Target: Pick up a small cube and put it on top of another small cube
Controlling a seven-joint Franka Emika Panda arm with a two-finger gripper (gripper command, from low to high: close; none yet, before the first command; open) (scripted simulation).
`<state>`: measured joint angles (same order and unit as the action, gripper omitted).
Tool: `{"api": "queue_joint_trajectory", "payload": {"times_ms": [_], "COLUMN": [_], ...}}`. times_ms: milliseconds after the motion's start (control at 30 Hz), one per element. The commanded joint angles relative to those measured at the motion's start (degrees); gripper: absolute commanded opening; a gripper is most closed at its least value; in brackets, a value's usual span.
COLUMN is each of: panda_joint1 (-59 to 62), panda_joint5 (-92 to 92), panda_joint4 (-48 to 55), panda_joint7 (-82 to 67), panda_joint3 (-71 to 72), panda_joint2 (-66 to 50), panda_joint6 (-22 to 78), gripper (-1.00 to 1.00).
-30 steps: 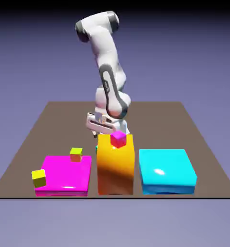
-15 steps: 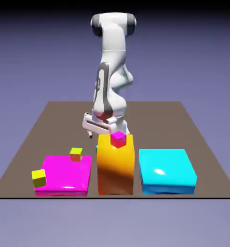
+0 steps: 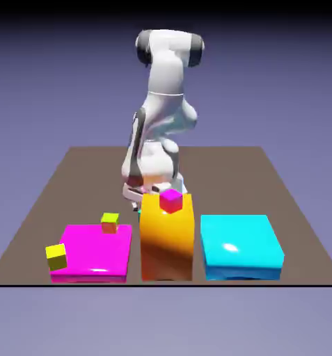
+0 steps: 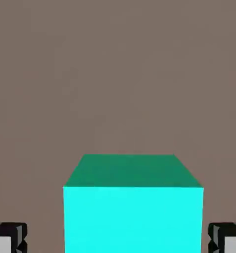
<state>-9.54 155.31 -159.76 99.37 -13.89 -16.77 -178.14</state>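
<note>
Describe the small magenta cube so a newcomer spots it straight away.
Find the tall orange block, standing between a flat magenta slab and a flat cyan one. At its top, in the exterior view, shows the tiny magenta cube. It's far smaller than the slab sharing its colour.
</note>
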Motion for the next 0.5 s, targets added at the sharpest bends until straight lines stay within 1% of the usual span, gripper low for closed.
{"api": "queue_joint_trajectory", "payload": {"times_ms": [0,33,467], "panda_joint1": [0.0,0.0,-26.97], "panda_joint5": [0.0,0.0,-19.94], "panda_joint4": [0.0,0.0,-5.56], "panda_joint7": [0.0,0.0,22.38], "panda_joint3": [0.0,0.0,-23.4], "panda_joint2": [0.0,0.0,13.7], "panda_joint6": [0.0,0.0,-9.46], "gripper": [-1.0,-1.0,-1.0]}}
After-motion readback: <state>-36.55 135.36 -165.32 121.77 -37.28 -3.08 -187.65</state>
